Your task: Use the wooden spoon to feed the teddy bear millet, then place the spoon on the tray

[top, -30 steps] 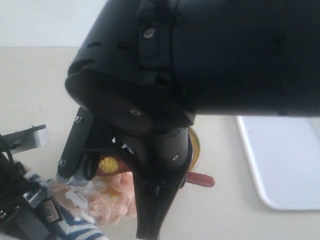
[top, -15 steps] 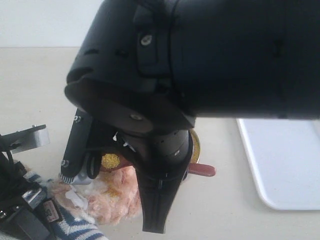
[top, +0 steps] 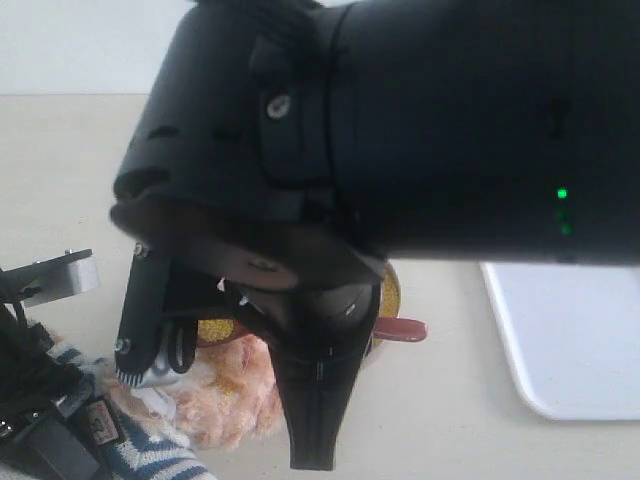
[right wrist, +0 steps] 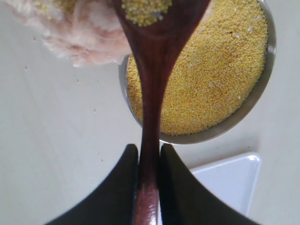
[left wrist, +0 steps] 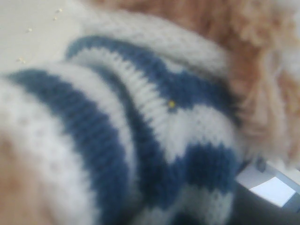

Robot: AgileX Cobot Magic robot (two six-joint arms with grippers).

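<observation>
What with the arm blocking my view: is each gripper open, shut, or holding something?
Left gripper: cannot be told; its camera shows only the teddy bear.
Right gripper: closed on the wooden spoon.

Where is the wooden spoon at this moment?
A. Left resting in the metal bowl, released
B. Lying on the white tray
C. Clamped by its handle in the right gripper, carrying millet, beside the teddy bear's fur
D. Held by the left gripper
C: in the right wrist view the right gripper is shut on the handle of the wooden spoon, with millet in its bowl next to the teddy bear.
</observation>
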